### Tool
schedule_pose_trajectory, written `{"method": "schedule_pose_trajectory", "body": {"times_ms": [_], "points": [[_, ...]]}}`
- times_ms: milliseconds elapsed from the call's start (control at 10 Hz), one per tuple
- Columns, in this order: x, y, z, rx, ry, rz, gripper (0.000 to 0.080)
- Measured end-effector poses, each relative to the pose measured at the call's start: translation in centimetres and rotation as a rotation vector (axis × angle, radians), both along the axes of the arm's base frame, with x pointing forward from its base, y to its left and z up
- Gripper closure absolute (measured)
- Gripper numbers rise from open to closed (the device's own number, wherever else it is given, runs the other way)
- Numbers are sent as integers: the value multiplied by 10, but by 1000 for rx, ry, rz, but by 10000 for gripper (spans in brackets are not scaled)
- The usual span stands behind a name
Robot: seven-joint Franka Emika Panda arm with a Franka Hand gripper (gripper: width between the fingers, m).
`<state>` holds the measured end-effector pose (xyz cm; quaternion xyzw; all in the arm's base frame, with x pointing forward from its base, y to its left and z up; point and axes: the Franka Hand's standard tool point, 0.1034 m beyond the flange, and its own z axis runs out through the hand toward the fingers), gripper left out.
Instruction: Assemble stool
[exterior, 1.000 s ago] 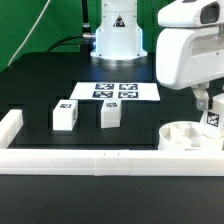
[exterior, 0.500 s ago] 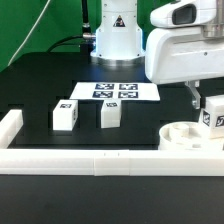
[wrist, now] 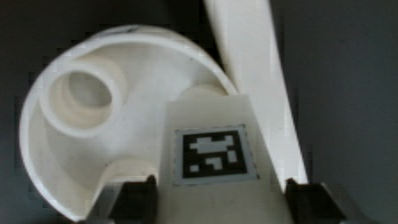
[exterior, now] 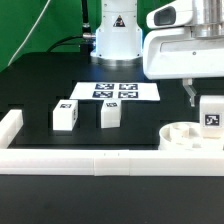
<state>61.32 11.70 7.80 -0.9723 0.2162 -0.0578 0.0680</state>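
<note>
2 dark fingers (wrist: 128, 197) of the gripper (wrist: 214, 196) stand on either side of 1 white blocky leg, the held leg (wrist: 214, 125). They are closed in to the width of that block, pressing its opposite faces, with no gap showing between pad and plastic in the wrist view. In the exterior view the gripper (exterior: 207, 101) hangs at the exterior view's right with the held leg (exterior: 211, 113) under it.

The held leg stands upright, its long axis vertical, and the face with the black-and-white square tag is turned toward the exterior camera. It hangs over the right-hand part of the seat (exterior: 186, 136). Whether its lower end touches the seat I cannot tell.

The seat lies flat on the black table (exterior: 40, 85), just behind the long white rail (exterior: 100, 160). In the wrist view the seat (wrist: 80, 130) shows 1 round socket (wrist: 82, 95) beside the held leg, and the rail (wrist: 249, 50) runs past them.

The 2 loose legs rest on the table well apart from the seat, toward the exterior view's left: the left leg (exterior: 66, 115) and, near it, the right leg (exterior: 110, 113). Behind them lies the marker board (exterior: 118, 91).
</note>
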Motion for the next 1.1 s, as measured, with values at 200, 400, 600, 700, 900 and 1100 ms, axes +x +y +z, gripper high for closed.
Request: {"method": "schedule_pose_trajectory", "body": {"times_ms": [200,400,600,700,900,1100], "points": [[-1,2,0,29,21,-154,458],[-1,4,0,81,52,-391,458],[-1,5,0,128,84,-591,458],[-1,5,-1,146,95,-655,458],[-2,7,-1,167,106,-715,368],[-2,8,-1,170,108,-713,237]]}}
